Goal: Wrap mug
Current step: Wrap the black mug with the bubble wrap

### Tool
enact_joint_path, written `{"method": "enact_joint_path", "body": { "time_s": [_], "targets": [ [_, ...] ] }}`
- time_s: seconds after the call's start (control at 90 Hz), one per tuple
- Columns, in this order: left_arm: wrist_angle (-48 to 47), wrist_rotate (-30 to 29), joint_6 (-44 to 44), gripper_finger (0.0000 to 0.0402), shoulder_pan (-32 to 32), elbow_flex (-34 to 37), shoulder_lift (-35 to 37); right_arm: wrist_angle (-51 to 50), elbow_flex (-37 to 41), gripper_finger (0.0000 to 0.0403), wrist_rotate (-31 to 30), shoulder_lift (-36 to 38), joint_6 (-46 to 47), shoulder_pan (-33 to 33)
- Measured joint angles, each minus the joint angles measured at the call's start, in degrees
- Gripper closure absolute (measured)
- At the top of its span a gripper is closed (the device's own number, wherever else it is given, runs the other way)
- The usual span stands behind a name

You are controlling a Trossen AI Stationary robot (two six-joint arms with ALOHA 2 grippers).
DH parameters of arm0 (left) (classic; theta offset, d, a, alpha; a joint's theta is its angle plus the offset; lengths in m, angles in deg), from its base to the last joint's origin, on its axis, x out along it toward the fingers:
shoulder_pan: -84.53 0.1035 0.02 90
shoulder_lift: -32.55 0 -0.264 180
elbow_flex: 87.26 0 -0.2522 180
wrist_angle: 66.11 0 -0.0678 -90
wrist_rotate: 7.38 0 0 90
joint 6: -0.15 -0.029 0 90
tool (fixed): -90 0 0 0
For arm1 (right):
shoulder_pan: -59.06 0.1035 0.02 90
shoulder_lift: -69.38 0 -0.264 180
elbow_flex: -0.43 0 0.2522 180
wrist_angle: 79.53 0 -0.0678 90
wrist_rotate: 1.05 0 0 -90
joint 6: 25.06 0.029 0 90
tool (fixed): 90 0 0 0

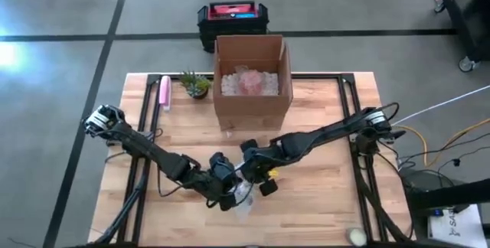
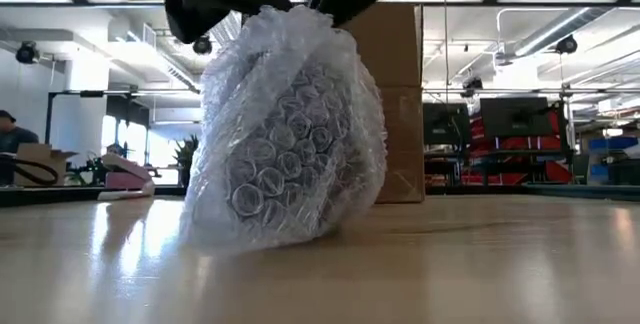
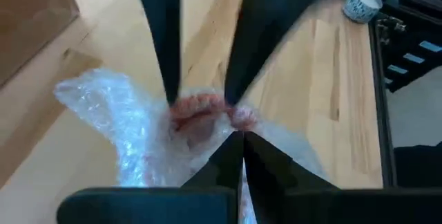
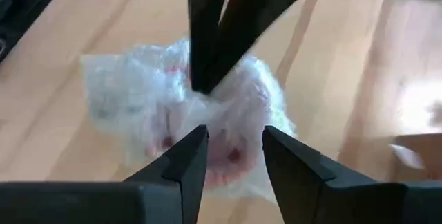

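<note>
Left tool (image 3: 240,137) clenched on bubble wrap (image 2: 285,129) around mug (image 3: 197,117); right tool (image 4: 233,135) released above, on worktop (image 2: 480,264).

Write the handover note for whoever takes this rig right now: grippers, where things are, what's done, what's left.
Left gripper: shut on the bubble wrap, pinching its gathered top.
Right gripper: open, directly above the bundle, meeting the left gripper at the top.
Mug: inside the wrap, only a reddish shape showing through; the bundle rests on the table near the front edge, in front of the cardboard box.
Done: wrap pulled up around the mug and bunched at the top.
Left: close or secure the top; the box probably comes next, though that is a guess.
</note>
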Motion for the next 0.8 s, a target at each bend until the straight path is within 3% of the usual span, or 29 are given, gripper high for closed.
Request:
{"method": "enact_joint_path", "body": {
  "time_s": [0.122,0.344,0.8],
  "targets": [
    [-1.16,0.3,0.48,0.0402,-1.17,0.0,1.38,6.1,-0.29,0.0314,1.25,-1.56,0.47,1.37],
    [-2.73,1.3,1.97,0.0402,-2.27,-0.04,3.09,6.7,-0.15,0.0394,1.3,-7.02,0.47,0.95],
    [-2.58,1.31,2.43,0.0402,-2.34,-0.04,3.1,7.6,-0.36,0.0401,1.58,-12.0,0.85,-0.31]
  ]
}}
